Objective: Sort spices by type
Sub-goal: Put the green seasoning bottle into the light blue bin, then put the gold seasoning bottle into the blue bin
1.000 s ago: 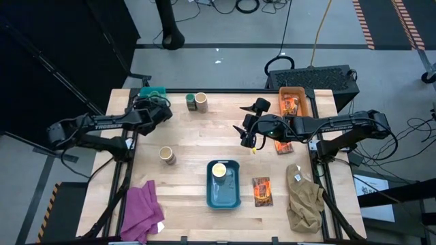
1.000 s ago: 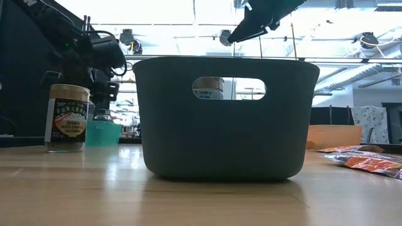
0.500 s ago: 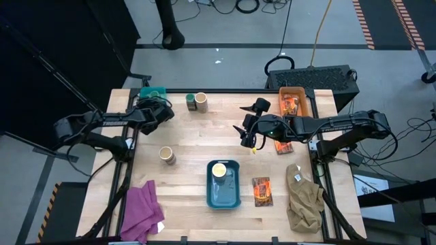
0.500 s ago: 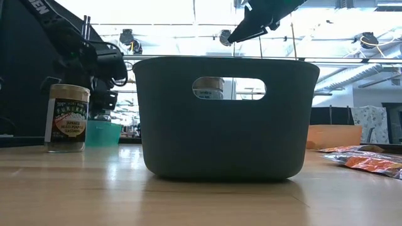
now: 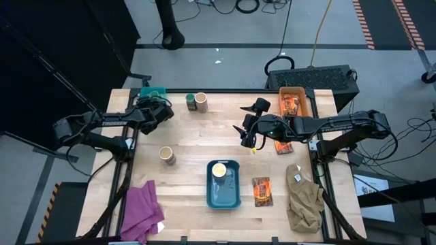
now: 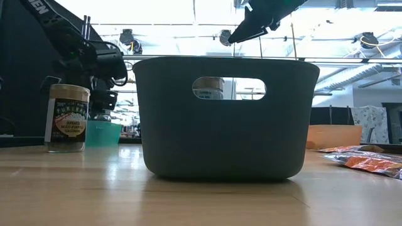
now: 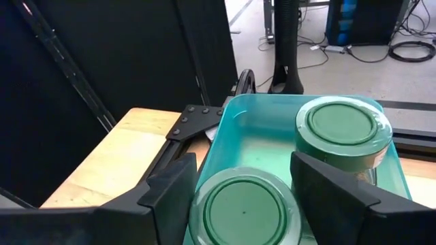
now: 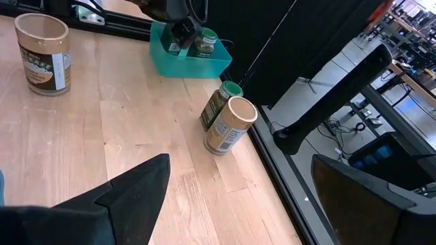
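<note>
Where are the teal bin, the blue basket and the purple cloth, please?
Teal bin (image 7: 253,139), left wrist view, on its bare floor.
Blue basket (image 5: 210,194), high view, on its left rim.
Purple cloth (image 5: 139,212), high view, on its middle.

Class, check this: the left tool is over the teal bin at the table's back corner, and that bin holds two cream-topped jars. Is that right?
Not quite. The left tool is over the teal bin, but the two jars in it have green tops, not cream. The left wrist view shows this.
</note>
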### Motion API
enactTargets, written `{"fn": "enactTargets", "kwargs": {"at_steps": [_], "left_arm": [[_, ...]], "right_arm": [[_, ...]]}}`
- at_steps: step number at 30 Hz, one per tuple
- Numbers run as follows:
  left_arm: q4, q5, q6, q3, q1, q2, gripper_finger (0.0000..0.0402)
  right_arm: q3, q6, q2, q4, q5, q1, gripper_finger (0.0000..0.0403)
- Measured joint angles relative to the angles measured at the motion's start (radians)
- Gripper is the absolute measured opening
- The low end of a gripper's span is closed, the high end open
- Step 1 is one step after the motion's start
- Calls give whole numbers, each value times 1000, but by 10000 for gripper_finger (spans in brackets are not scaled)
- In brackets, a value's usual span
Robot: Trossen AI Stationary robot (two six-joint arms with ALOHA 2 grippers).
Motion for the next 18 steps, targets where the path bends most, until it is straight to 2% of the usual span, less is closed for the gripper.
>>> {"fn": "enactTargets", "kwargs": {"at_steps": [11,18], "left_arm": [[-6,2,97,0,-1,-124,244],[-2,103,175,1,-11,-219,244]], "right_arm": [[0,0,0,-1,0,0,338],[0,0,0,-1,0,0,338]]}}
